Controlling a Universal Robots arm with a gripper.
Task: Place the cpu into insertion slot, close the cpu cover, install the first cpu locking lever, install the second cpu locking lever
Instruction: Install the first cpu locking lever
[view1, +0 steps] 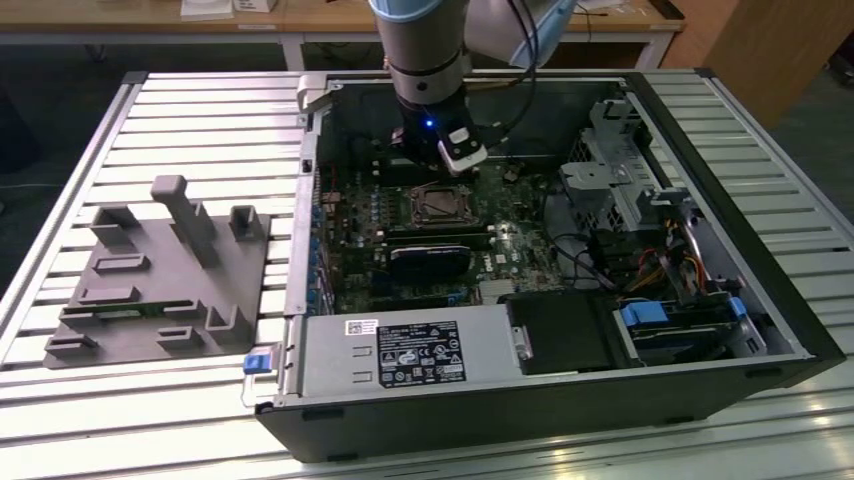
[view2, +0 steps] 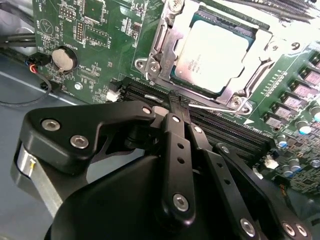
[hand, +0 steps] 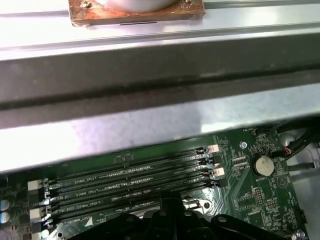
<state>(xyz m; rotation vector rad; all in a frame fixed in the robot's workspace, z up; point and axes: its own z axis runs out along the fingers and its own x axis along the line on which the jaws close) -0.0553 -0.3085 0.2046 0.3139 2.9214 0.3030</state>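
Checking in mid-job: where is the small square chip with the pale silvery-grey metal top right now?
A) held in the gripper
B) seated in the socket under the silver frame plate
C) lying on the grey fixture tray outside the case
B: in the second wrist view the small square silvery-grey chip sits in the socket, framed by the thin silver metal cover plate.

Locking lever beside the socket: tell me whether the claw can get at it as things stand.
Probably yes. In the second wrist view the claw sits right at the thin lever along the cpu cover edge, with nothing between them.

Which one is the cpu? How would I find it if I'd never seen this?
Find the open computer case, then its green motherboard. The cpu is the flat silvery square sitting inside the metal-framed socket beside the long black memory slots, unlike the round coin battery.
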